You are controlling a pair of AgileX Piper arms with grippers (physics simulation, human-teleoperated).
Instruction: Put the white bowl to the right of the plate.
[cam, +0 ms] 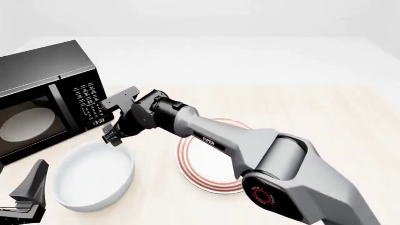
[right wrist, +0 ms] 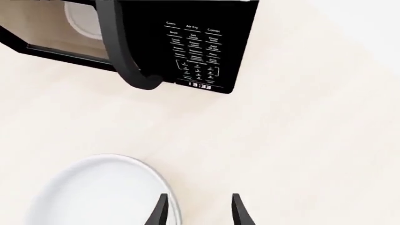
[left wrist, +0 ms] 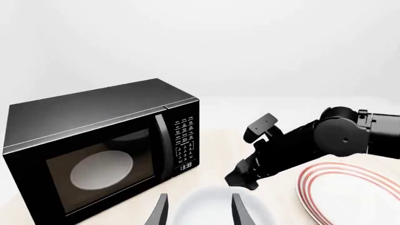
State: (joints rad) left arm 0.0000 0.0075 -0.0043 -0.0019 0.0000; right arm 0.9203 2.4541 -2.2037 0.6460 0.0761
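The white bowl point(cam: 93, 174) sits on the table in front of the microwave, left of the plate point(cam: 209, 164); the red-ringed plate is partly covered by my right arm. My right gripper point(cam: 113, 137) reaches across the plate to the bowl's far right rim. In the right wrist view the right gripper point(right wrist: 198, 211) is open, one finger over the bowl point(right wrist: 100, 192) rim and the other outside it. My left gripper point(cam: 30, 190) is low at the bowl's left, apart from it. It is open point(left wrist: 198, 213), with the bowl point(left wrist: 209, 206) ahead and the plate point(left wrist: 350, 192) beyond.
A black microwave point(cam: 44, 98) stands at the back left with its door shut and a greyish turntable disc point(cam: 28, 124) inside. It also shows close ahead as the microwave point(right wrist: 187, 42) in the right wrist view. Bare tabletop point(cam: 331, 117) stretches right of the plate.
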